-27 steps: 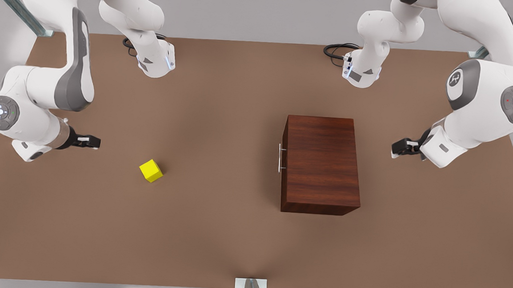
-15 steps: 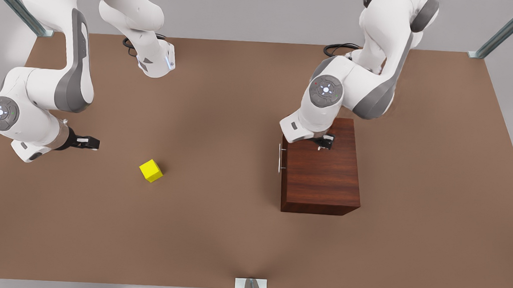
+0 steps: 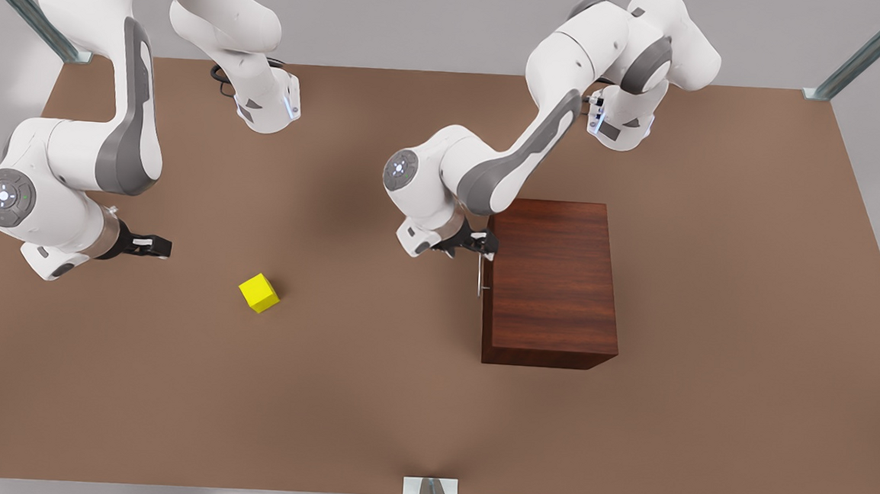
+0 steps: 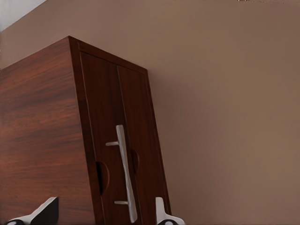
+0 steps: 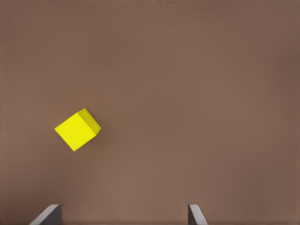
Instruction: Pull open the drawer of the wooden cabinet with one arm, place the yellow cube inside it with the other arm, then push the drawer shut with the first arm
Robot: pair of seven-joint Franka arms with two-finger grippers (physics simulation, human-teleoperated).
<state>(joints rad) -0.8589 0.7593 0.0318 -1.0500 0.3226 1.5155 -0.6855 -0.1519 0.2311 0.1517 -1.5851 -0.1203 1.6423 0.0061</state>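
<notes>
A: Drawer (image 4: pixel 123 154) status? Where does it sit?

B: Flush in the front of the wooden cabinet (image 3: pixel 552 281), fully closed. Its thin silver handle (image 3: pixel 479 275) faces the front view's left. The cabinet stands on the brown table (image 3: pixel 369 411), toward the front view's right.

A: And the arm near it?

B: That one carries the left gripper (image 3: pixel 478 243). It hangs just beside the upper end of the handle, at the cabinet's front corner. In the left wrist view the two fingertips (image 4: pixel 44 212) stand spread wide, one on either side of the handle bar (image 4: pixel 126 176), with nothing between them yet touching.

A: Where is the yellow cube (image 3: pixel 258 292)?

B: Alone on the table, well apart from the cabinet, toward the front view's left. It sits turned at an angle to the table edges.

A: And the second arm?

B: The right gripper (image 3: pixel 151 245) waits near the cube, a little toward the front view's left of it. Its fingers (image 5: pixel 47 214) are spread apart and empty, and the right wrist view looks down at the cube (image 5: pixel 77 129) lying ahead of them.
</notes>
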